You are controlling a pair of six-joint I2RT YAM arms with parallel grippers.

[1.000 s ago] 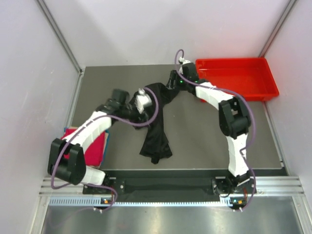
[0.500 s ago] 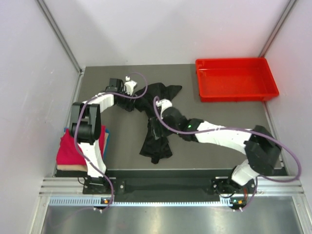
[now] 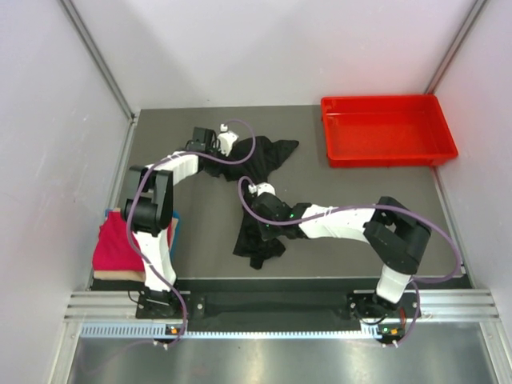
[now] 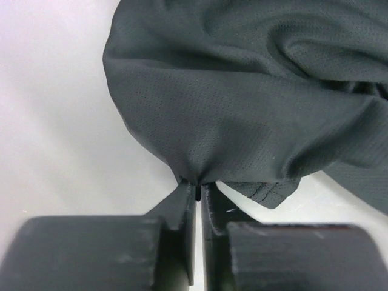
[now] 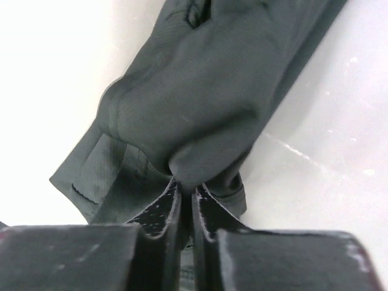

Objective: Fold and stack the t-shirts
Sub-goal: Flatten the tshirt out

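On the grey table [image 3: 352, 196], largest item first: the black t-shirt [image 3: 258, 234] lay bunched into a long, rumpled band. Its long axis ran from the far middle of the surface down toward the near edge, and it was not yet spread or folded. The red tray [image 3: 390, 128] sat at the far right corner, well apart from the cloth. The crimson t-shirt [image 3: 112, 246] rested at the near left edge beside your left arm's base, with a blue edge [image 3: 174, 228] showing along its right side. Your left arm reached far and inward, its elbow raised and its forearm angled toward the band's far end. Your right arm was laid low across the table from the right, its wrist over the band's middle. The left gripper [image 3: 234, 149] was clamped on a pinch of black fabric at that far end. The left wrist view showed the left gripper [image 4: 197, 189] with its jaws nearly together and the cloth puckering up from between them. The right gripper [image 3: 258, 198] was likewise pinched shut on a fold of the shirt about mid-length. In its own wrist view, the right gripper [image 5: 187, 187] had a hemmed sleeve or edge lying just to the left. Relation to note: both holds sat along one axis, the left farther and the right nearer, and a loose tail trailed past the right hold toward you. Opening the shirt flat would likely call for drawing the two holds apart across that axis.
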